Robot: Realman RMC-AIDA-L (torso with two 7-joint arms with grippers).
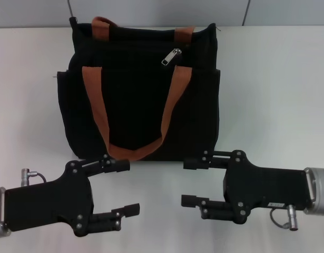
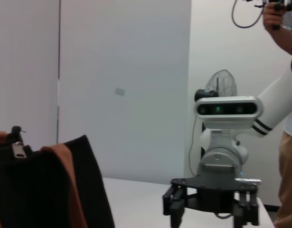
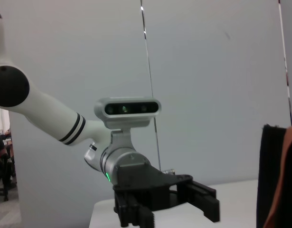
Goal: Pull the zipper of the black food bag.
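Observation:
The black food bag (image 1: 143, 100) stands on the white table (image 1: 272, 84), one of its two orange-brown handles draped over the front. The silver zipper (image 1: 171, 56) pull hangs near the bag's upper edge, right of centre, and shows again in the left wrist view as the zipper (image 2: 17, 151) on the bag (image 2: 46, 190). My left gripper (image 1: 125, 187) is open in front of the bag's lower left, holding nothing. My right gripper (image 1: 189, 182) is open in front of the lower right, also holding nothing. Both are apart from the bag, and each wrist view shows the other arm: right gripper (image 2: 210, 213), left gripper (image 3: 167, 209).
A grey wall (image 1: 162, 10) rises just behind the table. A person (image 2: 288, 118) stands past the right arm, and a fan (image 2: 221, 85) is behind it. Only the bag's edge (image 3: 274, 180) enters the right wrist view.

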